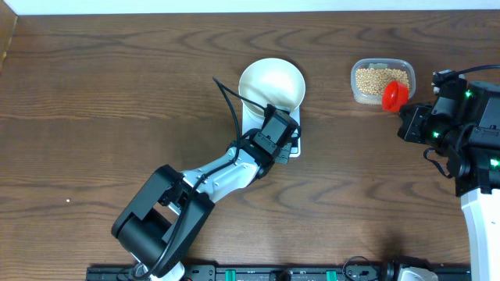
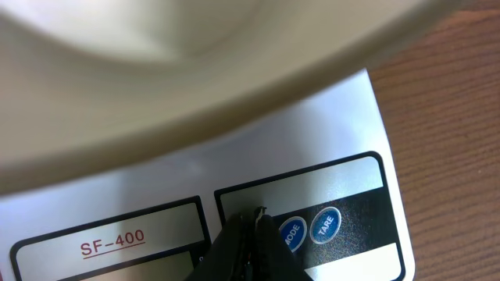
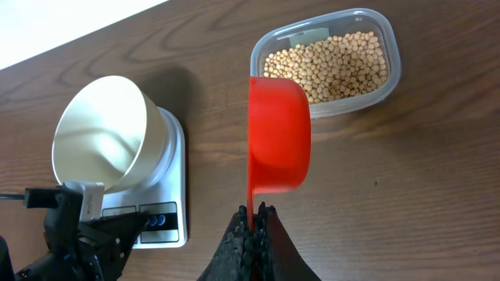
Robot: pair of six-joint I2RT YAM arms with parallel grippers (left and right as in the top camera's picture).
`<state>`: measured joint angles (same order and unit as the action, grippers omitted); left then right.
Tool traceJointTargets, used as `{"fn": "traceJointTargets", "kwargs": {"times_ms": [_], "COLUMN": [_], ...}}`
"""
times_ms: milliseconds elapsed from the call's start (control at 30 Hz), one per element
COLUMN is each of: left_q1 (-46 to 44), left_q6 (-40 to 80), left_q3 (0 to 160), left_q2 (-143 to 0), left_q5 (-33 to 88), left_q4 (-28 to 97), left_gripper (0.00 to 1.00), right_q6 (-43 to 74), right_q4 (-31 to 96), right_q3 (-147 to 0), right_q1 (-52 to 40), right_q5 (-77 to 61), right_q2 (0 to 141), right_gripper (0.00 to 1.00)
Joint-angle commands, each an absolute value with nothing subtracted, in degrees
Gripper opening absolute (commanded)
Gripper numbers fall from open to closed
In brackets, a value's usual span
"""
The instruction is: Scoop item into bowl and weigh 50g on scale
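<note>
The white bowl stands on the white scale at the table's middle; it looks empty in the right wrist view. My left gripper is shut and empty, its tips over the scale's front panel just left of the blue MODE and TARE buttons. My right gripper is shut on the handle of a red scoop, held above the table beside the clear tub of tan beans. The scoop overlaps the tub's front edge in the overhead view.
The clear tub sits right of the bowl near the table's far edge. The left arm stretches diagonally from the front left. The right arm's body fills the right side. Bare wood lies to the left.
</note>
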<state>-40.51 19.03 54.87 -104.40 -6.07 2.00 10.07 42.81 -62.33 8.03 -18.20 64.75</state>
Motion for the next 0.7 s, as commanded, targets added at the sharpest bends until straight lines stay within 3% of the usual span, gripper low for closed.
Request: {"fn": "traceJointTargets", "kwargs": {"times_ms": [0, 667], "left_q1": [-40.18, -40.18], "left_q6": [18.04, 25.02], "left_q3": [54.43, 54.43], "left_q2": [-106.39, -107.18], "left_q5": [-6.68, -3.7], "left_q4": [2.26, 2.98], "left_gripper": [0.07, 0.07], "right_q6": [9.13, 9.13], "right_q4": [42.89, 42.94], "right_q3": [-63.59, -63.59], "right_q1": [8.32, 8.32], "right_q5": [-17.89, -17.91], "right_q2": [64.4, 64.4], "right_gripper": [0.01, 0.01]}}
